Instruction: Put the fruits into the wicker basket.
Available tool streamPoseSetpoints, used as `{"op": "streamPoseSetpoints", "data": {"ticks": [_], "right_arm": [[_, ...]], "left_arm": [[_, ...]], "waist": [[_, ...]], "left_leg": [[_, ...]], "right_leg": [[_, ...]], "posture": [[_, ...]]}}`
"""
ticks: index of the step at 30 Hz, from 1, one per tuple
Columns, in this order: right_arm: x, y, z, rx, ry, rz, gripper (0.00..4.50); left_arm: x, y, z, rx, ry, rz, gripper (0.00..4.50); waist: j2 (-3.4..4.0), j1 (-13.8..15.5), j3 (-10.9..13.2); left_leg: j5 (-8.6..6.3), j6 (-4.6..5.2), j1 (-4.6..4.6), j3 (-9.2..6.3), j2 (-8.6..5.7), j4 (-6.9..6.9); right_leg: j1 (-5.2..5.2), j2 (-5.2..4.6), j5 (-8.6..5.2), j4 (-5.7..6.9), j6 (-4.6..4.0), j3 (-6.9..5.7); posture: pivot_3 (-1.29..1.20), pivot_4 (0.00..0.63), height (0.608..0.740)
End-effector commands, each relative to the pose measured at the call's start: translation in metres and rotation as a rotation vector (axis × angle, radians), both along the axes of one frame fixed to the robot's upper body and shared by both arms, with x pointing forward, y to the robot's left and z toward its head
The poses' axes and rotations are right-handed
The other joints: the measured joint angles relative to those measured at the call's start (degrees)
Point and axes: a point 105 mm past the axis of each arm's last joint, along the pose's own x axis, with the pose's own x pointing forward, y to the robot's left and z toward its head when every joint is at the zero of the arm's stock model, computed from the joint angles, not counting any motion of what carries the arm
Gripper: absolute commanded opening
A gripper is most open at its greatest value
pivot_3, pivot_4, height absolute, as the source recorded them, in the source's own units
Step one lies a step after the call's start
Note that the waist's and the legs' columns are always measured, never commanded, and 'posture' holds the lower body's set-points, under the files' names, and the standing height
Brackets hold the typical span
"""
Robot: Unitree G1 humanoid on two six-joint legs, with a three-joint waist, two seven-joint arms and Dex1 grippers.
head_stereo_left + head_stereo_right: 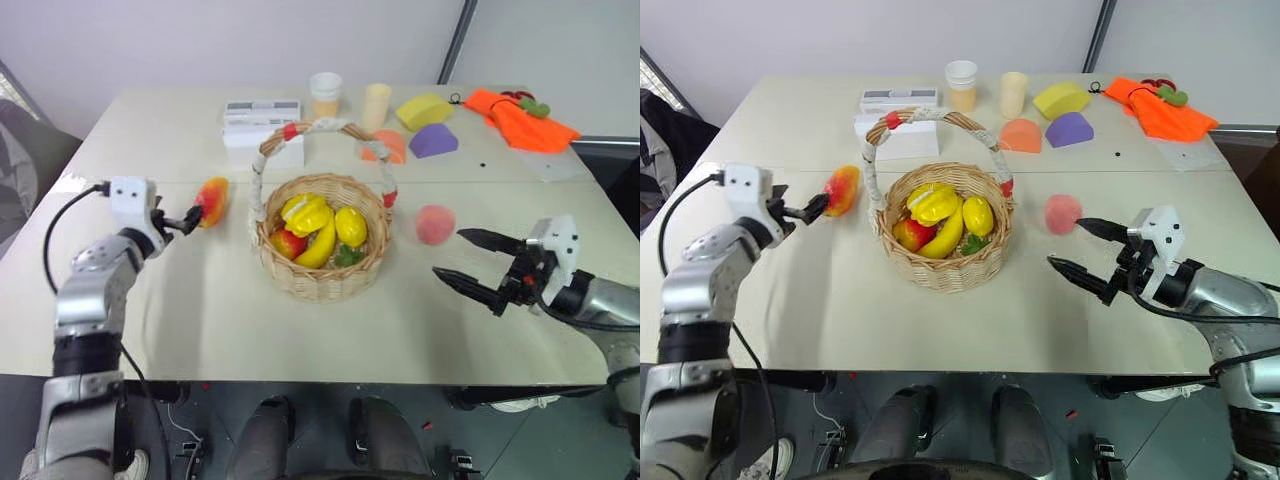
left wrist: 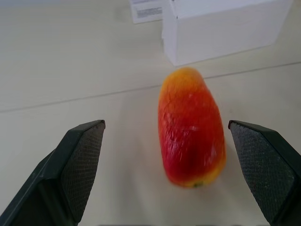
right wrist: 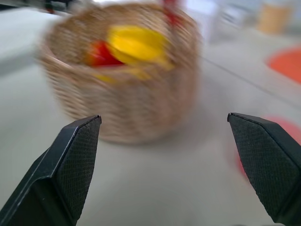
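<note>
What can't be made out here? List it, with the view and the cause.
- Wicker basket, right wrist view: motion blur smears its weave and contents.
- Peach, same view: a blurred pink patch, partly behind a finger.
- Paper label, left wrist view: print too small, cut by the edge.
- Lower fruit in the basket, head views: hidden under the yellow pieces.
- Mango: far side hidden.

- A pale beige table (image 1: 300,330) fills most of the frame — a seam runs across its far half.
- Plain white wall (image 1: 250,40) along the top.
- Grey metal post (image 1: 455,40), upper right.
- Dark floor (image 1: 230,410) along the bottom edge.
</note>
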Motion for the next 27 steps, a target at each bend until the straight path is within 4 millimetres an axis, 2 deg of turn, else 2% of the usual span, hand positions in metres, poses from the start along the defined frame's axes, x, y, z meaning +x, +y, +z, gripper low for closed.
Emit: {"op": "streamPoseSetpoints", "data": {"ticks": [1, 8, 12, 17, 20, 23, 27], "right_arm": [[-0.008, 0.019, 0.026, 0.013, -0.083, 0.071, 4.5], [-0.018, 0.061, 0.042, -0.002, -0.147, 0.212, 4.5], [-0.02, 0.074, 0.046, 0.012, -0.168, 0.238, 4.5], [-0.02, 0.08, 0.044, 0.016, -0.175, 0.246, 4.5], [-0.019, 0.081, 0.042, 0.019, -0.175, 0.24, 4.5], [-0.018, 0.08, 0.041, 0.019, -0.173, 0.234, 4.5], [-0.016, 0.076, 0.038, 0.005, -0.171, 0.21, 4.5]], "left_arm": [[0.008, -0.003, 0.001, 0.024, 0.011, -0.012, 4.5], [0.022, -0.01, -0.009, 0.045, 0.07, -0.019, 4.5], [0.024, -0.011, -0.013, 0.047, 0.088, -0.024, 4.5], [0.023, -0.013, -0.016, 0.045, 0.107, -0.041, 4.5], [0.022, -0.01, -0.015, 0.037, 0.104, -0.031, 3.65], [0.021, -0.008, -0.013, 0.058, 0.092, -0.026, 2.26], [0.013, 0.001, -0.007, 0.078, 0.058, -0.021, 2.26]], "waist": [[-0.07, 0.0, 0.0], [-0.19, 0.2, 0.1], [-0.19, 0.2, 0.1], [-0.19, 0.2, 0.1], [-0.19, 0.2, 0.1], [-0.19, 0.1, 0.1], [-0.19, 0.0, 0.1]], "left_leg": [[0.0, 0.0, 0.0, 0.0, 0.01, 0.0], [0.0, 0.0, -0.19, -0.07, 0.02, -0.03], [0.0, -0.01, -0.43, -0.09, 0.0, 0.03], [0.02, -0.04, -0.72, -0.1, -0.05, 0.15], [0.03, -0.05, -0.78, -0.1, -0.06, 0.16], [0.03, -0.05, -0.8, -0.09, -0.06, 0.16], [0.03, -0.05, -0.8, -0.08, -0.06, 0.15]], "right_leg": [[0.0, 0.0, 0.0, -0.01, 0.01, 0.0], [-0.15, -0.04, 0.09, -0.04, -0.1, 0.0], [-0.29, -0.1, 0.16, -0.11, 0.01, -0.01], [-0.45, -0.13, 0.29, -0.26, 0.18, 0.0], [-0.45, -0.14, 0.36, -0.39, 0.24, 0.0], [-0.44, -0.14, 0.41, -0.47, 0.27, 0.0], [-0.44, -0.14, 0.43, -0.49, 0.28, 0.01]], "posture": [[0.0, 0.15, 0.74], [0.0, 0.15, 0.74], [0.0, 0.15, 0.74], [0.0, 0.15, 0.74], [0.0, 0.15, 0.74], [0.0, 0.15, 0.74], [0.0, 0.15, 0.74]]}}
